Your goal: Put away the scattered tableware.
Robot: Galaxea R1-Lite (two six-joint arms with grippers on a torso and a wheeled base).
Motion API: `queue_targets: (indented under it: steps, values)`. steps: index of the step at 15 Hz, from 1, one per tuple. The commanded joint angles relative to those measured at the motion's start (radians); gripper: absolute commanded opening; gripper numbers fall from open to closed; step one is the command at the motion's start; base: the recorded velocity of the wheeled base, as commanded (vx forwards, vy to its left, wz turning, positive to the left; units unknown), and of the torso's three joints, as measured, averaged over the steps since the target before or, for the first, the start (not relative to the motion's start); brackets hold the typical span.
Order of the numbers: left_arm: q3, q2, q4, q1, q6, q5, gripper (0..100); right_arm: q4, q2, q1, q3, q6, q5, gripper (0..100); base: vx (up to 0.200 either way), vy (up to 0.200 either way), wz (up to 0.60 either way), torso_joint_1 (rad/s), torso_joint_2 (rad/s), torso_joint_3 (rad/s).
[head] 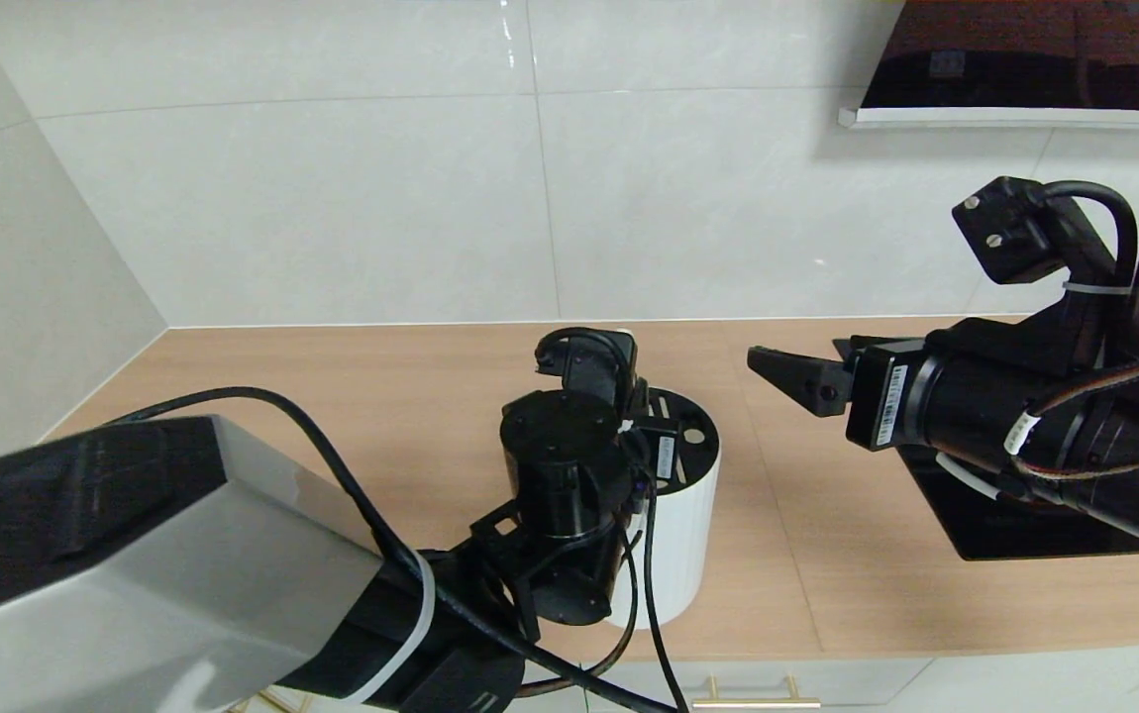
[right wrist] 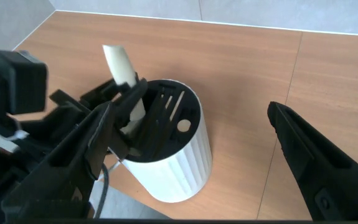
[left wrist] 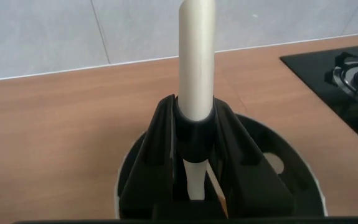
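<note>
Cream-handled utensil (left wrist: 196, 56) clamped upright in our left gripper (left wrist: 196, 140) over the white holder (head: 673, 535), we judge insertion underway; next, lower it squarely into a slot and release.

A cream handle (left wrist: 196, 62) is held upright, slightly tilted, over the holder's slotted black top. The white ribbed holder (head: 680, 535) stands near the worktop's (head: 381, 396) front edge.

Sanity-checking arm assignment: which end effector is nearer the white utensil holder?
Left. The left end effector sits over the holder, clamped on a cream handle; the right end effector hangs apart, to its right.
</note>
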Motion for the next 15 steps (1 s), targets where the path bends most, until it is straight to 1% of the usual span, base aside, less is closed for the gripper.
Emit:
queue_targets:
  steps: [1,5,6,8,10,12,14,15]
  values:
    - [-0.001,0.015,-0.002,0.001,0.001,0.001,0,-0.001,0.002,0.002,0.0,0.0,0.001,100,0.0,0.0,0.0,0.0,0.0,0.0]
    - [-0.001,0.018,-0.003,-0.001,0.001,0.005,0,-0.001,0.001,0.002,0.0,0.0,0.001,100,0.0,0.0,0.0,0.0,0.0,0.0]
    - [-0.002,0.018,-0.003,-0.007,0.001,0.005,100,-0.001,-0.001,0.002,0.0,0.0,0.001,100,0.0,0.0,0.0,0.0,0.0,0.0]
    - [-0.001,0.009,-0.011,-0.009,0.001,0.005,100,-0.001,-0.001,0.002,0.0,-0.001,0.001,100,0.0,0.0,0.0,0.0,0.0,0.0]
    - [-0.001,0.007,-0.045,-0.009,0.002,0.004,100,-0.001,-0.001,0.002,0.001,-0.001,0.001,100,0.0,0.0,0.0,0.0,0.0,0.0]
    - [-0.001,0.001,-0.059,-0.009,0.002,0.004,100,-0.001,-0.002,0.002,0.001,-0.001,-0.001,100,0.0,0.0,0.0,0.0,0.0,0.0]
    - [0.006,-0.067,-0.12,-0.004,0.001,-0.001,100,-0.001,-0.005,0.002,0.001,-0.001,-0.001,100,0.0,0.0,0.0,0.0,0.0,0.0]
    - [0.024,-0.108,-0.151,0.016,0.001,-0.008,100,-0.001,-0.005,0.002,0.001,-0.001,-0.001,100,0.0,0.0,0.0,0.0,0.0,0.0]
